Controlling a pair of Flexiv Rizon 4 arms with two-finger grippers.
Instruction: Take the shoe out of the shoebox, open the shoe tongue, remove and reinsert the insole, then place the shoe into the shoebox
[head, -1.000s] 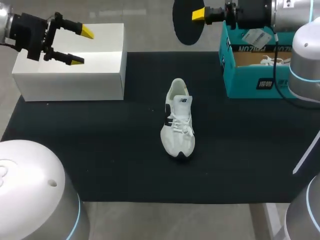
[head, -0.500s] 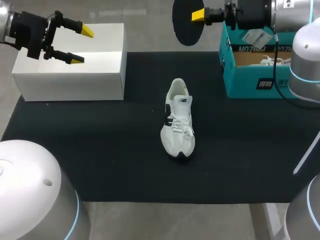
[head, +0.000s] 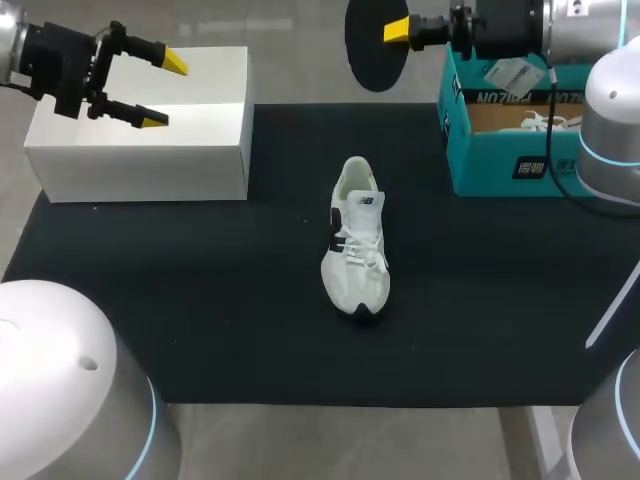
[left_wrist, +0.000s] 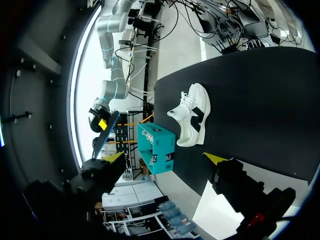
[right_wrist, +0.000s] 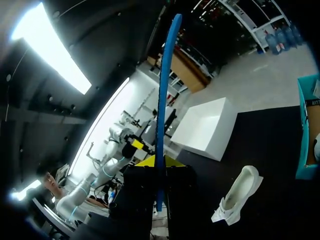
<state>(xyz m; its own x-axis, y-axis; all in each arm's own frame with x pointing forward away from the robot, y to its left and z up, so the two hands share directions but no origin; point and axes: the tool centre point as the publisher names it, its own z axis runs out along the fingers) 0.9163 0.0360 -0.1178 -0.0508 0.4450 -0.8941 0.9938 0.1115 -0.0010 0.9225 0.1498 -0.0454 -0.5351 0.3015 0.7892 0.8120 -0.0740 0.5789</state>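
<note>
left jaws apart | right jaws clamp insole (head: 372, 50) | shoe (head: 355, 245) mid mat (head: 200, 300), apart from shoebox (head: 500, 165)

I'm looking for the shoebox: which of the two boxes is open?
The teal box at the right, open-topped with a white shoe inside; the white box at the left is open too, but empty.

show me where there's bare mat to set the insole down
For the insole: bare mat left of the shoe, in front of the white box; also between shoe and teal shoebox. Crowded at the rear corners.
</note>
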